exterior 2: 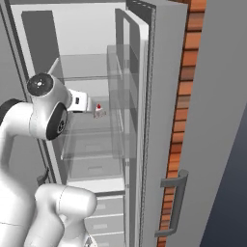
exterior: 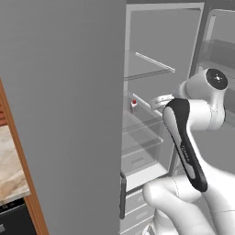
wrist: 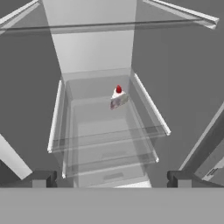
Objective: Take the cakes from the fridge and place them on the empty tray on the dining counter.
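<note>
Reaching into the open fridge (exterior 2: 140,29), the tool (wrist: 111,177) hangs with its 2 fingertips (wrist: 41,178) spread wide apart and empty, so a slice could fit between them. Farther in, the white cake (wrist: 118,98) with the red top sits on a clear glass shelf (wrist: 144,103), about midway back, well apart from the tool.

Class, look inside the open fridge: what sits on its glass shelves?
One white cake slice with a red top sits on a middle glass shelf of the fridge. The arm hides part of that shelf from the base.
</note>
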Motion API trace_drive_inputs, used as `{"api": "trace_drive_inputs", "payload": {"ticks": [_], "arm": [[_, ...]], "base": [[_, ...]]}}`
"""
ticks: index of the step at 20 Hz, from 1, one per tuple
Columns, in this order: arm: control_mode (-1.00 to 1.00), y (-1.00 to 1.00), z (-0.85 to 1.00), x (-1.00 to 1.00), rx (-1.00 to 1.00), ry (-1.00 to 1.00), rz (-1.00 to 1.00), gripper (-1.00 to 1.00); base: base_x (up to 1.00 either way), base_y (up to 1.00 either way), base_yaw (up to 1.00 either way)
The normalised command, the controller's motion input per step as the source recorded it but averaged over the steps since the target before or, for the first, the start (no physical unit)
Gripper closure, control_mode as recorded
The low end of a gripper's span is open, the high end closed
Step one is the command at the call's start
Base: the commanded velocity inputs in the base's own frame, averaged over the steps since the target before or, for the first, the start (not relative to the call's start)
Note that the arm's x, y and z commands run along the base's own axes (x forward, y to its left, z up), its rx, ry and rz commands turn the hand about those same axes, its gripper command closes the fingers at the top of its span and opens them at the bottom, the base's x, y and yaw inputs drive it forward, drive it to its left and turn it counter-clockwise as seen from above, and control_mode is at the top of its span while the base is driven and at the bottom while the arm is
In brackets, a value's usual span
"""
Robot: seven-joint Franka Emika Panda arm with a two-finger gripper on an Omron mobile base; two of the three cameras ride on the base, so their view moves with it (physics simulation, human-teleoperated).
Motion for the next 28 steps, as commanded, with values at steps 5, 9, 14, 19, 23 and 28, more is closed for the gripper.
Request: {"api": "trace_drive_inputs", "payload": {"ticks": [5, 9, 14, 19, 23, 28], "arm": [[-1.0, 0.0, -0.24, 0.22, -0.01, 0.0, 0.02, -1.0], [-1.0, 0.01, -0.26, 0.28, -0.04, 0.0, 0.0, -1.0], [-1.0, 0.0, -0.07, 0.45, 0.0, 0.0, 0.0, -1.0], [-1.0, 0.0, -0.06, 0.4, 0.0, 0.0, 0.0, -1.0], [-1.0, 0.0, -0.12, 0.16, 0.0, 0.0, 0.0, -1.0], [-1.0, 0.0, -0.19, 0.03, 0.0, -0.01, 0.0, -1.0]], "base": [[0.0, 0.0, 0.0], [0.0, 0.0, 0.0], [0.0, 0.0, 0.0], [0.0, 0.0, 0.0], [0.0, 0.0, 0.0], [0.0, 0.0, 0.0]]}}
